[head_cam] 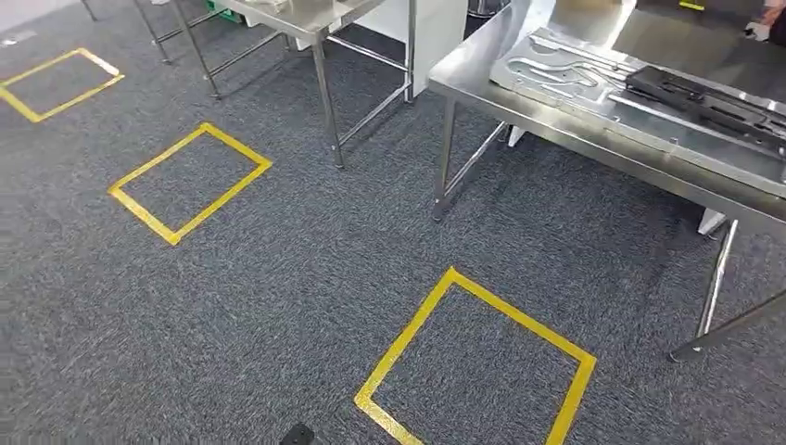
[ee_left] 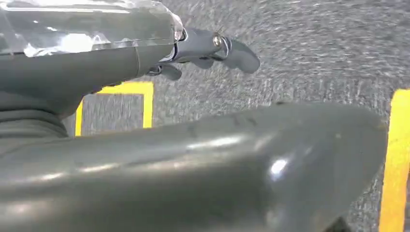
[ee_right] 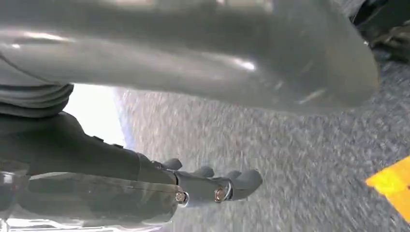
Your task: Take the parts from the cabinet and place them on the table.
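I have both arms hanging at my sides. My left hand [ee_left: 203,50] holds nothing, its fingers stretched out over the grey carpet [head_cam: 297,278], and my right hand [ee_right: 212,186] is just as bare, fingers extended with nothing between them. From the head view I judge I am between trips or walking: the steel table [head_cam: 575,130] lies ahead of my right hand and well apart from it, and on it already rest a pressed metal panel [head_cam: 565,74] and a black part [head_cam: 704,97] lying on the panel's far end. So some parts seem delivered, though I cannot say how many remain, because I cannot find the cabinet to check what it holds. A second steel table [head_cam: 306,23] stands further off, ahead of my left hand.

The floor carries yellow tape squares [head_cam: 482,362], one close in front of me; the wrist views catch bits of yellow tape beyond each hand. Both wrist pictures are motion-blurred and largely blocked by my own dark body parts, so fine finger posture is hard to read. The table's right end is cut off, and a person's hand [head_cam: 769,20] barely shows at the far corner
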Controlling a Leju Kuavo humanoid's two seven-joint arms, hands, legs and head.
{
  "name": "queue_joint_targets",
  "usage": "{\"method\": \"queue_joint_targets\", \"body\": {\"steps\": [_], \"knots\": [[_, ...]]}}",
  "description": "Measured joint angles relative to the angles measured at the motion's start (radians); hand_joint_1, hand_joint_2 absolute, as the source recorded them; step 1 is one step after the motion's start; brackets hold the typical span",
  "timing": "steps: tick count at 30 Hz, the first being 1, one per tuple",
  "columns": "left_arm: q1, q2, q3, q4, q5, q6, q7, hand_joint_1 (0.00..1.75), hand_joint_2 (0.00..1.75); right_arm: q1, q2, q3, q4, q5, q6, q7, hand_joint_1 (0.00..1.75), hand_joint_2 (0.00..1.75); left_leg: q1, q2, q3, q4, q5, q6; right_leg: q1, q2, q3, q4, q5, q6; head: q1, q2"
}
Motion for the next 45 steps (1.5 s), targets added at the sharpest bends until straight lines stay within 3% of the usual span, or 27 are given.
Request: {"method": "queue_joint_targets", "body": {"steps": [2,4,5,6,10,11,12,13,15,16,18,20,21,22,25,26,28,30,32,33,35,36,37,41,42,43,45], "knots": [[0.011,0.0,0.0,0.0,0.013,0.006,-0.006,0.0,0.0,-0.002,-0.003,0.009,0.0,0.017,0.002,-0.01,0.0,0.0,0.0,0.006,-0.015,0.047,0.003,-0.001,0.004,-0.026,-0.002,0.004,-0.001,-0.001,0.0,0.0],[0.019,0.0,0.0,0.0,0.016,0.01,-0.009,0.0,0.0,-0.005,-0.003,0.019,0.0,0.024,0.002,-0.014,0.0,0.0,-0.001,0.018,0.061,-0.086,0.074,0.004,0.007,-0.048,-0.002,0.008,-0.004,0.001,0.0,0.0],[0.02,0.0,0.001,0.0,0.016,0.014,-0.011,0.0,0.0,-0.005,-0.003,0.023,0.0,0.026,0.002,-0.014,0.0,0.0,-0.002,0.041,0.114,-0.178,0.108,0.01,0.008,-0.058,0.0,0.011,-0.007,0.004,0.0,0.0],[0.018,0.0,0.001,0.0,0.016,0.016,-0.014,0.0,0.0,-0.005,-0.003,0.025,0.0,0.026,0.001,-0.013,0.0,0.0,-0.008,0.1,0.148,-0.244,0.104,0.018,0.01,-0.068,0.002,0.014,-0.01,0.008,0.0,0.0],[0.022,-0.002,0.002,0.0,0.014,0.023,-0.023,0.0,0.0,-0.01,-0.004,0.029,0.0,0.027,-0.005,-0.001,0.0,0.0,-0.018,0.06,0.14,-0.252,0.111,0.036,0.014,-0.104,0.009,0.013,-0.012,0.03,0.0,0.0],[0.025,-0.003,0.002,0.0,0.014,0.024,-0.023,0.0,0.0,-0.011,-0.005,0.029,0.0,0.027,-0.008,0.004,0.0,0.0,-0.008,0.05,0.15,-0.263,0.122,0.046,0.012,-0.093,0.009,0.017,-0.018,0.04,0.0,0.0],[0.025,-0.004,0.002,0.0,0.013,0.026,-0.023,0.0,0.0,-0.008,-0.007,0.029,0.0,0.028,-0.01,0.008,0.0,0.0,-0.007,0.041,0.146,-0.265,0.127,0.048,0.008,-0.035,0.002,0.037,-0.039,0.048,0.0,0.0],[0.021,-0.004,0.002,0.0,0.013,0.027,-0.023,0.0,0.0,-0.004,-0.007,0.029,0.0,0.029,-0.011,0.012,0.0,0.0,-0.006,0.031,0.14,-0.265,0.132,0.055,0.005,-0.001,-0.027,0.097,-0.086,0.05,0.0,0.0],[0.019,-0.01,0.002,0.0,0.013,0.027,-0.022,0.0,0.0,0.0,-0.007,0.03,0.001,0.034,-0.012,0.019,0.0,0.0,-0.008,0.008,0.132,-0.265,0.135,0.057,0.002,0.017,-0.101,0.261,-0.165,0.054,0.0,0.0],[0.021,-0.01,0.002,0.0,0.013,0.027,-0.022,0.0,0.0,0.0,-0.008,0.03,0.001,0.034,-0.012,0.021,0.0,0.0,-0.008,-0.005,0.13,-0.263,0.136,0.057,0.001,0.019,-0.127,0.315,-0.177,0.055,0.0,0.0],[0.024,-0.01,0.002,0.001,0.013,0.027,-0.02,0.0,0.0,0.001,-0.01,0.03,0.001,0.036,-0.012,0.023,0.0,0.0,-0.008,-0.032,0.131,-0.261,0.137,0.055,-0.002,0.02,-0.114,0.279,-0.125,0.055,0.0,0.0],[0.024,-0.012,0.002,0.001,0.013,0.027,-0.019,0.0,0.0,0.001,-0.014,0.03,0.001,0.036,-0.012,0.024,0.0,0.0,-0.008,-0.059,0.133,-0.258,0.137,0.052,-0.005,0.04,-0.032,0.104,-0.027,0.05,0.0,0.0],[0.024,-0.016,0.002,0.001,0.012,0.027,-0.019,0.0,0.0,0.003,-0.015,0.03,0.001,0.036,-0.012,0.024,0.0,0.0,-0.006,-0.069,0.131,-0.257,0.137,0.047,-0.009,0.094,0.0,0.026,-0.011,0.044,0.0,0.0],[0.021,-0.016,0.002,0.001,0.012,0.027,-0.017,0.0,0.0,0.005,-0.017,0.03,0.002,0.036,-0.012,0.025,0.0,0.0,-0.011,-0.078,0.125,-0.254,0.139,0.039,-0.006,0.115,0.003,0.017,-0.017,0.043,0.0,0.0],[0.025,-0.018,0.002,0.001,0.012,0.027,-0.01,0.0,0.0,0.0,-0.018,0.031,0.002,0.04,-0.013,0.024,0.0,0.0,-0.003,-0.105,0.118,-0.26,0.148,0.02,0.001,0.084,0.001,0.019,-0.013,0.028,0.0,0.0],[0.025,-0.018,0.002,0.002,0.012,0.027,-0.004,0.0,0.0,-0.001,-0.017,0.032,0.002,0.045,-0.014,0.021,0.0,0.0,-0.008,-0.111,0.114,-0.258,0.147,0.011,-0.009,0.068,0.005,0.005,-0.006,0.017,0.0,0.0],[0.025,-0.018,0.002,0.002,0.013,0.03,-0.003,0.0,0.0,0.004,-0.017,0.04,0.002,0.054,-0.015,0.02,0.0,0.0,-0.009,-0.026,0.083,-0.191,0.096,0.011,-0.007,0.039,0.008,-0.004,-0.001,0.0,0.0,0.0],[0.021,-0.018,0.002,0.002,0.016,0.031,-0.005,0.0,0.0,0.008,-0.018,0.047,0.002,0.061,-0.015,0.018,0.0,0.0,-0.005,0.0,0.009,-0.03,0.014,0.003,-0.002,0.008,0.006,-0.004,-0.003,-0.004,0.0,0.0],[0.025,-0.018,0.003,0.002,0.02,0.031,-0.013,0.0,0.0,0.008,-0.019,0.05,0.002,0.067,-0.015,0.014,0.0,0.0,-0.001,0.005,-0.03,0.067,-0.009,-0.003,0.001,-0.019,0.004,-0.001,-0.004,-0.004,0.0,0.0],[0.027,-0.018,0.003,0.002,0.024,0.032,-0.015,0.0,0.0,0.007,-0.019,0.052,0.002,0.069,-0.015,0.013,0.0,0.0,-0.001,0.008,-0.011,0.037,0.014,-0.003,0.002,-0.032,0.004,0.0,-0.005,-0.003,0.0,0.0],[0.027,-0.018,0.003,0.002,0.032,0.034,-0.019,0.0,0.0,0.004,-0.019,0.055,0.002,0.071,-0.015,0.013,0.0,0.0,-0.001,0.028,0.083,-0.13,0.092,0.001,0.002,-0.055,0.007,0.005,-0.009,0.002,0.0,0.0],[0.025,-0.018,0.003,0.002,0.031,0.034,-0.021,0.0,0.0,0.004,-0.019,0.056,0.002,0.071,-0.015,0.013,0.0,0.0,-0.003,0.064,0.135,-0.218,0.12,0.006,0.002,-0.064,0.009,0.009,-0.013,0.006,0.0,0.0],[0.022,-0.018,0.003,0.002,0.031,0.034,-0.021,0.0,0.0,0.004,-0.019,0.057,0.002,0.071,-0.015,0.013,0.0,0.0,-0.013,0.101,0.15,-0.253,0.104,0.014,0.011,-0.073,0.008,0.015,-0.018,0.014,0.0,0.0],[0.028,-0.018,0.004,0.004,0.029,0.034,-0.016,0.0,0.0,-0.007,-0.019,0.061,0.002,0.071,-0.014,0.015,0.0,0.0,-0.015,0.055,0.14,-0.259,0.118,0.033,0.008,-0.105,0.016,0.013,-0.019,0.036,0.0,0.0],[0.029,-0.018,0.004,0.004,0.029,0.033,-0.014,0.0,0.0,-0.007,-0.019,0.061,0.002,0.071,-0.014,0.016,0.0,0.0,-0.007,0.046,0.148,-0.265,0.126,0.041,0.001,-0.078,0.015,0.022,-0.031,0.045,0.0,0.0],[0.027,-0.018,0.004,0.004,0.029,0.033,-0.013,0.0,0.0,-0.004,-0.019,0.062,0.002,0.071,-0.014,0.018,0.0,0.0,-0.006,0.037,0.145,-0.266,0.128,0.045,0.0,-0.024,0.002,0.053,-0.06,0.048,0.0,0.0],[0.022,-0.019,0.004,0.004,0.029,0.033,-0.013,0.0,0.0,0.001,-0.018,0.064,0.002,0.074,-0.013,0.022,0.0,0.0,-0.008,0.015,0.138,-0.266,0.133,0.052,-0.002,0.015,-0.07,0.208,-0.147,0.051,0.0,0.0]]}}
